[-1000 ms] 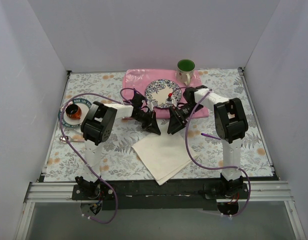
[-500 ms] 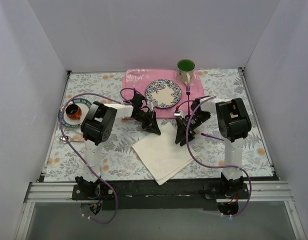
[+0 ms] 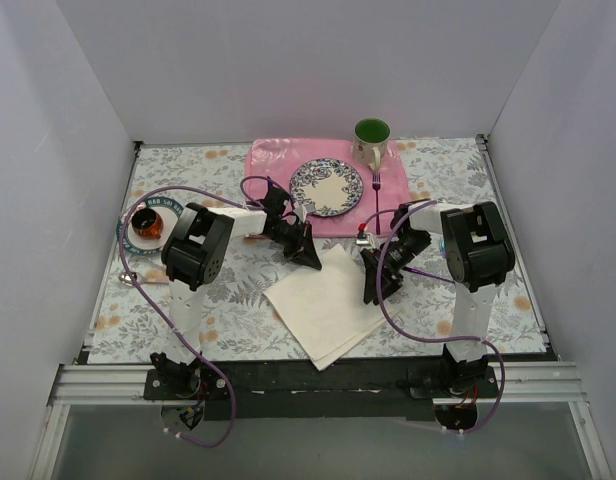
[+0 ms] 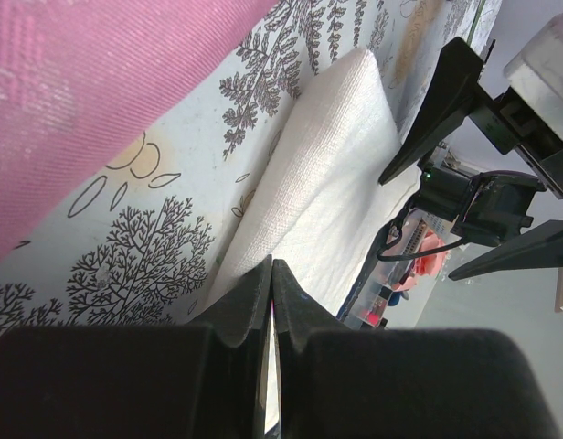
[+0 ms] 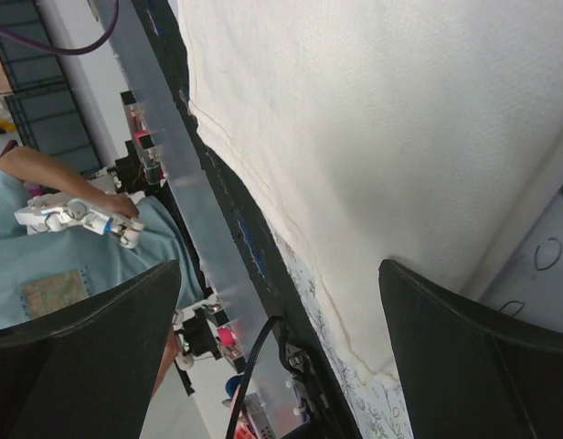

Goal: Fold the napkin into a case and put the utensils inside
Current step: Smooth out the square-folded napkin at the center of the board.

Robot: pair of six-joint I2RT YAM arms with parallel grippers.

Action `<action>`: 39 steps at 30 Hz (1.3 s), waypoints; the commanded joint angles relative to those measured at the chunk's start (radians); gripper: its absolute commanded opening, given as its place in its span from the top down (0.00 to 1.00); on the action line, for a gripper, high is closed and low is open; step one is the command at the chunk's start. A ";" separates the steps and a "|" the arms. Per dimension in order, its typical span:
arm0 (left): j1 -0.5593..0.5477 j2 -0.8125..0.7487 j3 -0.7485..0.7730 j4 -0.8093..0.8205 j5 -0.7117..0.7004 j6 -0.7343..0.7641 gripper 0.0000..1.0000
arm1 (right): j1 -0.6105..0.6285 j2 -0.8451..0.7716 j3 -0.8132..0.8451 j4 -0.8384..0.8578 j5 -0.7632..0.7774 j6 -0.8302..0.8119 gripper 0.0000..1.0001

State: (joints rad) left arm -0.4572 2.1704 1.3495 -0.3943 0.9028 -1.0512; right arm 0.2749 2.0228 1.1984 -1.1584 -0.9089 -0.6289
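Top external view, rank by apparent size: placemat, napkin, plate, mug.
1. pink placemat
2. napkin
3. plate
4. mug
The gaps in size are clear, so there are no ties.

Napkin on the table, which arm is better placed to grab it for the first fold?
Right, probably: the right gripper hangs open over the napkin's edge, while the left gripper is shut by its far corner.
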 commanded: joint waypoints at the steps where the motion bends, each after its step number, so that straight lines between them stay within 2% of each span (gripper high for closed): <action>1: 0.008 -0.024 -0.009 -0.008 -0.071 0.037 1.00 | -0.020 -0.032 -0.026 -0.033 0.038 -0.049 0.01; 10: 0.012 -0.027 -0.012 0.003 -0.071 0.033 1.00 | -0.045 0.040 -0.057 -0.052 0.102 -0.130 0.01; 27: 0.026 -0.026 -0.013 0.008 -0.079 0.037 1.00 | -0.066 -0.009 -0.115 -0.086 0.200 -0.226 0.01; 29: 0.025 -0.030 -0.010 0.018 -0.062 0.039 1.00 | -0.065 -0.010 -0.083 -0.106 0.180 -0.232 0.01; 32: 0.023 -0.081 -0.007 0.075 0.039 0.037 1.00 | -0.062 -0.032 0.048 -0.149 0.091 -0.201 0.01; 33: 0.023 -0.118 -0.001 0.089 0.118 0.034 1.00 | -0.057 -0.068 0.113 -0.150 0.031 -0.193 0.01; 36: 0.022 -0.185 0.033 0.095 0.198 0.039 0.99 | -0.031 -0.125 0.193 -0.150 -0.095 -0.158 0.01; 37: 0.023 -0.239 0.031 0.094 0.223 0.046 0.94 | -0.017 -0.127 0.235 -0.150 -0.120 -0.144 0.01; 38: 0.023 -0.263 0.017 0.083 0.231 0.054 0.83 | -0.010 -0.122 0.262 -0.150 -0.139 -0.131 0.01; 39: 0.025 -0.282 0.010 0.071 0.241 0.065 0.80 | -0.003 -0.105 0.285 -0.150 -0.166 -0.105 0.01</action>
State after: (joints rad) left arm -0.4404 2.0834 1.3491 -0.3489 1.0164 -1.0298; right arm 0.2348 1.9625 1.3701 -1.2877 -0.9154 -0.7925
